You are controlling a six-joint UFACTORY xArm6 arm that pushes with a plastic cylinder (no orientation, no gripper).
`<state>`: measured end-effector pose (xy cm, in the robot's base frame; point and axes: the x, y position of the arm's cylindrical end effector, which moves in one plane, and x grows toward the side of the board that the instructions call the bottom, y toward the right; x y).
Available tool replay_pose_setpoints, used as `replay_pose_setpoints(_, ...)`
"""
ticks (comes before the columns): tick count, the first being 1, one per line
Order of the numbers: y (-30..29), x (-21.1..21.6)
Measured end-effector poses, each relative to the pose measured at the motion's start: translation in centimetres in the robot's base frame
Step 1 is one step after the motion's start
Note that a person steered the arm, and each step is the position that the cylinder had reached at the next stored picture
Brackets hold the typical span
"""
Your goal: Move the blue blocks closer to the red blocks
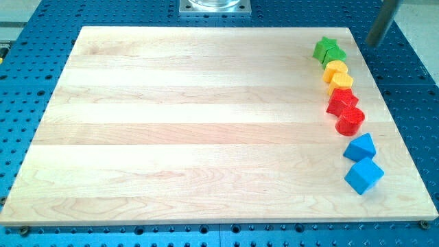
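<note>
The blocks stand in a column near the board's right edge. From the view's top down: a green star (326, 47) with a second green block (336, 55) against it, two yellow blocks (335, 68) (341, 82), a red star-like block (341, 101), a red cylinder (350, 121), a blue triangular block (361, 146) and a blue cube (363, 175). The blue triangular block sits just below the red cylinder, with a small gap. My tip (372, 45) is at the view's top right, off the board's corner, to the right of the green blocks and far from the blue ones.
The wooden board (192, 130) lies on a blue perforated table (411, 62). A metal mount (215, 6) shows at the view's top centre.
</note>
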<state>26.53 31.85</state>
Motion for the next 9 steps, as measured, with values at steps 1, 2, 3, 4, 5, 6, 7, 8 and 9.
replay_pose_setpoints(1, -1.1, 11.0)
replay_pose_setpoints(2, -2.3, 21.0)
replay_pose_setpoints(3, -5.5, 27.3)
replay_pose_setpoints(4, -7.9, 28.6)
replay_pose_setpoints(5, -9.3, 28.7)
replay_pose_setpoints(6, -9.4, 28.7)
replay_pose_setpoints(7, -12.6, 29.2)
replay_pose_setpoints(8, -15.1, 29.1)
replay_pose_setpoints(9, -13.3, 28.9)
